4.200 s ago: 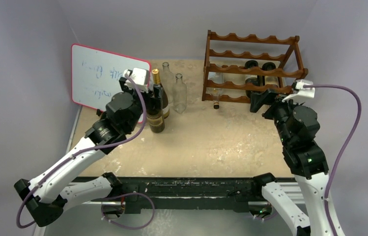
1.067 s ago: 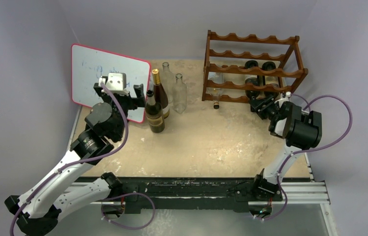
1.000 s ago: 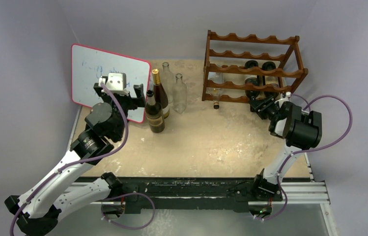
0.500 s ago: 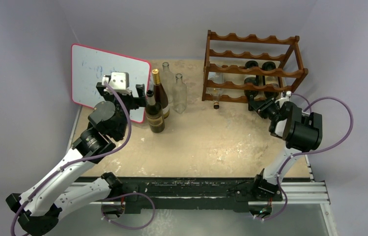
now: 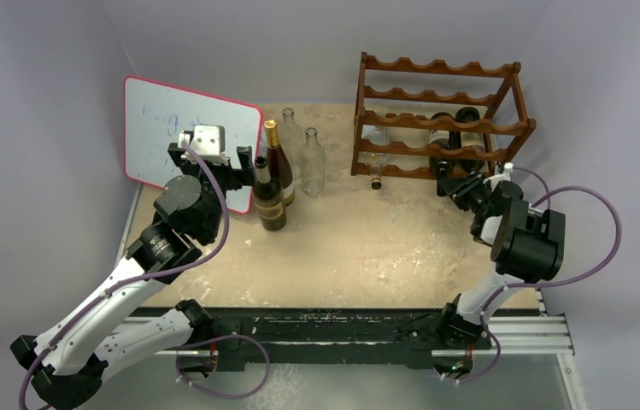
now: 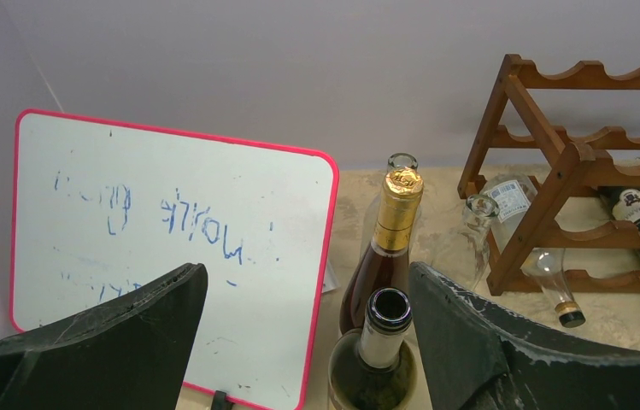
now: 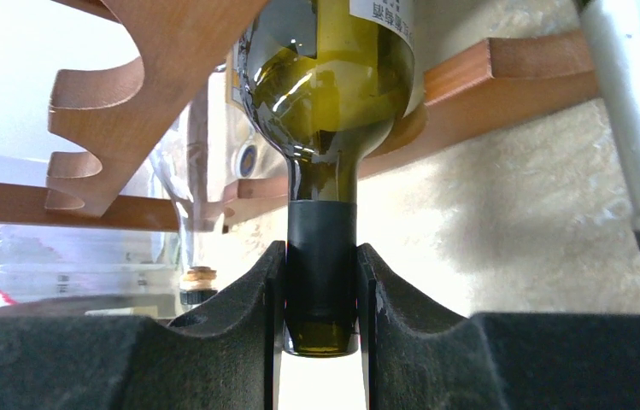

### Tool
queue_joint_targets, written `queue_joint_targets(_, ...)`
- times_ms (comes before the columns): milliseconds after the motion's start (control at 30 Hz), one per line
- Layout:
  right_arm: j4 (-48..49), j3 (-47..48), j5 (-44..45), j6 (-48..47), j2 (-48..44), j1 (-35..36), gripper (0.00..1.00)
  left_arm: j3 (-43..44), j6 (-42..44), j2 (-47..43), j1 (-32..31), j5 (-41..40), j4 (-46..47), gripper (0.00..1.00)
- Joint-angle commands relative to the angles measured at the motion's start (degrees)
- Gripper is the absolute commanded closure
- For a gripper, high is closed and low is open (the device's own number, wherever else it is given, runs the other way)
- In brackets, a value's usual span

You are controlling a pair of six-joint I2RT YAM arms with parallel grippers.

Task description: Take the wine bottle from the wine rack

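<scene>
The reddish-brown wine rack (image 5: 436,68) stands at the back right, with dark bottles lying on its lower tiers. My right gripper (image 5: 460,182) is at the rack's near side, shut on the neck of a green wine bottle (image 7: 329,77) that rests on a scalloped rail (image 7: 94,94). Both pads press the black-foiled neck (image 7: 320,256) just behind the mouth. My left gripper (image 5: 214,162) hovers open at the left, jaws wide. A standing green bottle (image 6: 387,342) sits just inside its right finger, untouched.
A red-edged whiteboard (image 5: 171,128) leans at the back left. Beside it stand a gold-foiled amber bottle (image 5: 278,166) and two clear bottles (image 5: 312,162). A clear corked bottle (image 5: 375,162) lies in the rack's left end. Another neck (image 7: 632,111) lies right of the held one.
My right gripper has closed onto the wine bottle's neck and the right arm has moved far down to the rack. The left arm has shifted left and slightly up.
</scene>
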Motion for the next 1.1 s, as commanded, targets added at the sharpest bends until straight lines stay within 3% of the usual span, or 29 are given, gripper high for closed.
queue_joint_targets(0,-0.2,-1.3,-2.1,-4.2,-4.1,0.4,0.92,-0.2,0.4,-0.4,0.2,0.0,2.6,0.15)
queue_joint_targets(300,-14.7,-0.9,1.1,-11.0,-10.2,0.4,0.93,-0.1,0.4,-0.2,0.2,0.1,2.7,0.15)
queue_joint_targets(433,-20.8,0.1,4.3,-14.8,-11.9,0.4,0.89,-0.1,0.1,-0.3,0.2,0.8,2.6,0.15)
queue_joint_targets(867,-17.5,1.9,2.8,-13.3,-9.3,0.4,0.49,-0.1,0.2,0.1,0.2,0.6,2.5,0.15)
queue_joint_targets(1067,-17.6,2.3,2.5,-13.4,-10.1,0.4,0.38,-0.1,0.2,-0.1,0.2,0.7,2.5,0.15)
